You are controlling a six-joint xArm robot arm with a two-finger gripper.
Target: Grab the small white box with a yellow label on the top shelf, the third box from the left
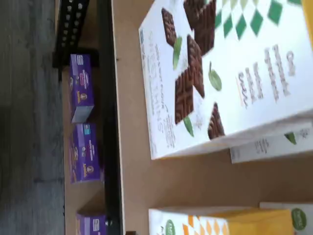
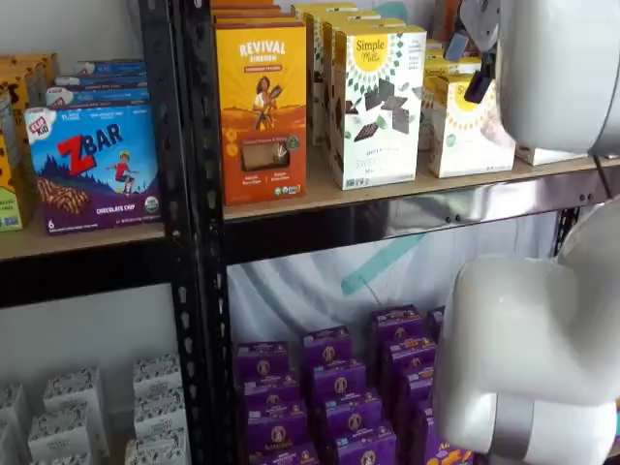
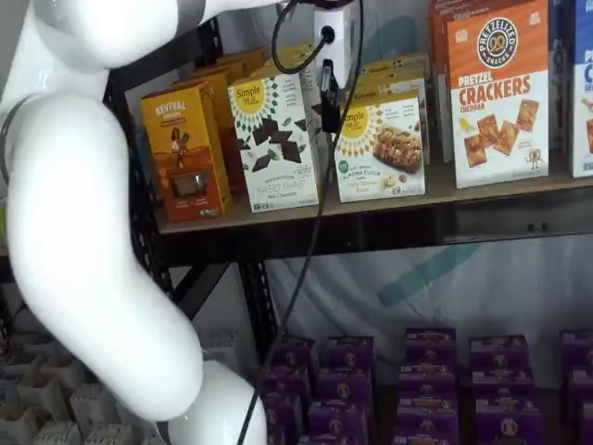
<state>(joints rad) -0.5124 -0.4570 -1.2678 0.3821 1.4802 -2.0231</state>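
Honestly, I judge the small white box (image 3: 380, 146) a light, crushable carton, best pinched across its side faces near the top; the jaws are parted wide.

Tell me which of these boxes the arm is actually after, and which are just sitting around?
Part of the job:
- the small white box with the yellow label
- the top shelf it stands on
- the gripper, hanging just left of that box

Just sitting there:
- the taller white box with dark pieces
- the orange Revival box
- the pretzel crackers box
- the purple boxes below
- the ZBar box
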